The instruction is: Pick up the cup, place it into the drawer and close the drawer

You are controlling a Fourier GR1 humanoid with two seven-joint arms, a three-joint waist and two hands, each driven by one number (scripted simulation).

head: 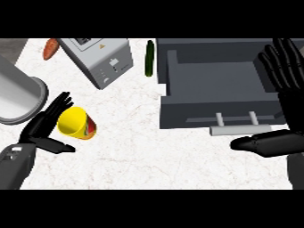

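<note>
Cup (76,123): yellow, upright on the counter, beside left hand's fingers
Left hand (43,126): open, close to cup
Right hand (291,95): open, fingers up
Drawer (216,84): open

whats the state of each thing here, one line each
cup: upright on the counter, not yet lifted
drawer: pulled open, nothing inside
left robot hand: open, beside the cup
right robot hand: open, at the drawer's right side
cucumber: lying flat
carrot: lying flat
</note>
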